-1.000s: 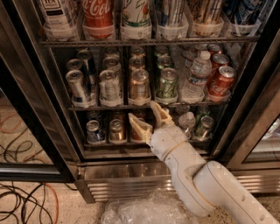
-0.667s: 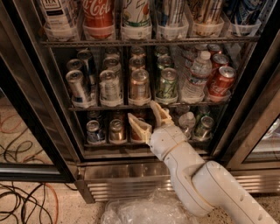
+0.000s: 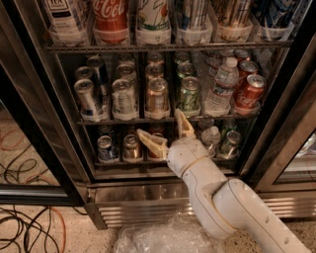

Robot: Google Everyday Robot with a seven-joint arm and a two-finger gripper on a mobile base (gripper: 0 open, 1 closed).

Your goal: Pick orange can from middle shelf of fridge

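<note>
**Stock record: drinks cooler, arm at the door**

1. Crumpled clear plastic sheet (image 3: 163,239), on the floor at the very front. Loose black and orange cables (image 3: 24,230) lie to its left.
2. Thick white robot arm (image 3: 232,207), rising from the lower right towards the shelves.
3. Two-finger gripper with cream-coloured fingers (image 3: 167,132), at the arm's tip. Fingers spread wide apart, grasping nothing. It hangs in front of the lowest cans, just under the front edge of the middle rack. One finger (image 3: 183,123) points up to that edge; the other reaches left.
4. Large commercial fridge with black door frames and a stainless steel base with vent grille (image 3: 148,193).
5. Lowest level: small silver-topped cans (image 3: 106,147), labels unreadable.
6. Thin dark wire middle shelf with white lane trays (image 3: 98,121). Front row, left to right:
   - silver cans
   - coppery orange can with shiny silver top (image 3: 157,95), front of its lane, above the gripper and not touched by it; brand not legible
   - green-and-white can (image 3: 189,95), just beside it
   - clear water bottle with white cap (image 3: 220,89)
   - tilted red cans with white script (image 3: 248,91)
7. Upper rack: tall drinks, one with a red label reading "Coca-Cola" (image 3: 110,15).
</note>
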